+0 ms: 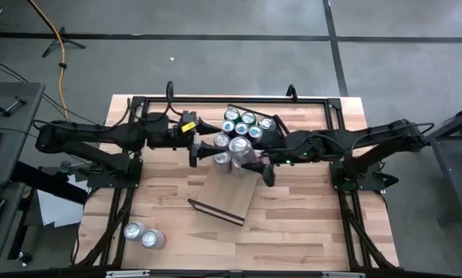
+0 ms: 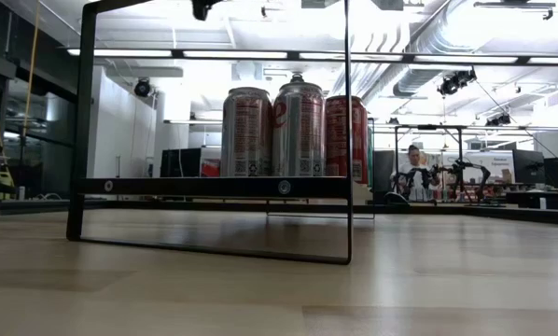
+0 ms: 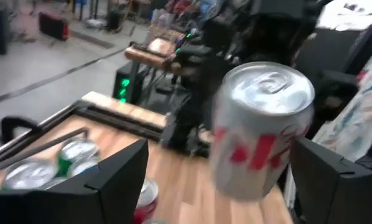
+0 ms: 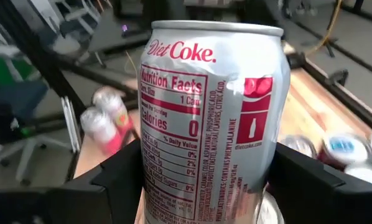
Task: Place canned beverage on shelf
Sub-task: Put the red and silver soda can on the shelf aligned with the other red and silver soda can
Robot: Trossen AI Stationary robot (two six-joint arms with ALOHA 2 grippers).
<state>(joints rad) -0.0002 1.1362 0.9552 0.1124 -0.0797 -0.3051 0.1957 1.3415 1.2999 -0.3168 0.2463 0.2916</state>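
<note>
A silver Diet Coke can (image 4: 211, 118) is held up over the middle of the table, with my right gripper (image 4: 214, 186) shut on it. Coming from the table's left, my left gripper (image 3: 217, 180) is open. Its fingers stand to the left of that same can (image 3: 260, 130) without touching it. In the high view the can (image 1: 239, 145) sits between the left gripper (image 1: 212, 150) and the right gripper (image 1: 250, 157). The shelf (image 1: 229, 191), a light-wood board with a dark rail (image 1: 214, 211) at its near end, lies just nearer than the can. My right gripper pinches the can's side walls low on its body (image 4: 150, 186) between its two fingers (image 4: 120, 180). The fingers come from the table's right, slanting slightly down. The can stands upright in the hold, lifted clear, with other cans' tops below it.
Several cans (image 1: 242, 123) cluster just beyond the held one, inside a dark frame (image 1: 324, 100) on the table's far half. Two more cans (image 1: 144, 234) lie near the front left corner. In the low view three cans (image 2: 298, 131) stand behind the shelf's rail (image 2: 214, 187).
</note>
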